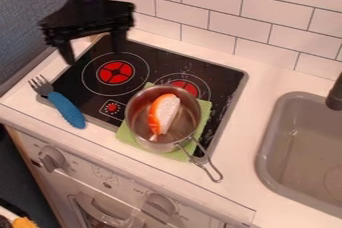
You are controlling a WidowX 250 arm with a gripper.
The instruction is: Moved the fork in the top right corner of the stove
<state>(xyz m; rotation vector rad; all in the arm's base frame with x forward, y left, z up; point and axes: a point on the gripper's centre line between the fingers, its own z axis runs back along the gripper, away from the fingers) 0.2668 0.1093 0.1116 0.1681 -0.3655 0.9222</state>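
No words can be read for certain. Faint print sits at the right knob's (161, 205) ten o'clock, a dial sign (112, 107) at the stove's (159, 61) eight.

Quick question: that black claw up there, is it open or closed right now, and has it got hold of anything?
Gripper: open, fingers spread apart, holding nothing.

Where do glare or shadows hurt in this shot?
Camera view: bright highlights on the pot; pale marks on the stove, right side, glare or wear, can't tell; end effector nearly solid black; lower left corner dark.
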